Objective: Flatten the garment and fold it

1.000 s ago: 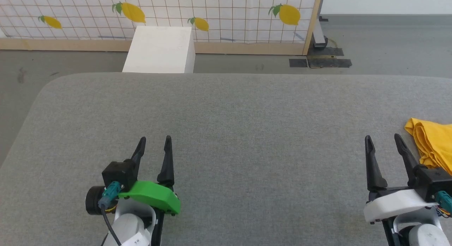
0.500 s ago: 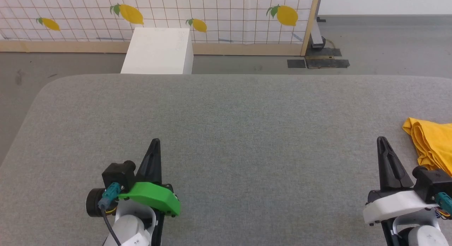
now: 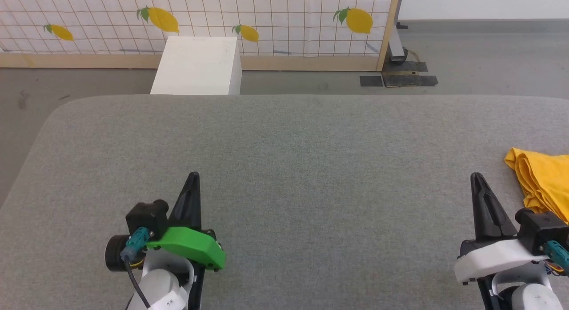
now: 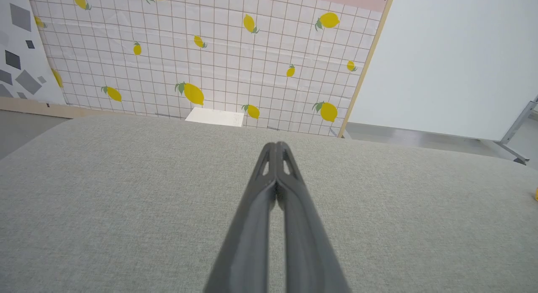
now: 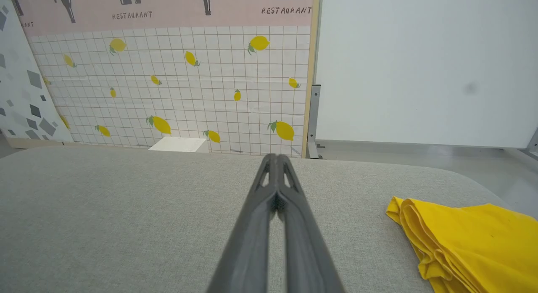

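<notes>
One bunched mustard-yellow cotton garment (image 3: 540,181) is seen at the right edge of the grey fabric-covered table (image 3: 284,145); two grippers are counted; left gripper (image 3: 193,176) and right gripper (image 3: 476,177) are held low, pointed forward, fingers pressed together, nothing gripped; the garment lies just beside the right one.

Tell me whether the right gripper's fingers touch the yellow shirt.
Apart. The right wrist view shows bare grey table between the shut right gripper and the garment, which lies bunched to its right.

A white box (image 3: 195,65) stands between the grey table (image 3: 284,136) and lemon-print backdrop (image 3: 275,16)
</notes>
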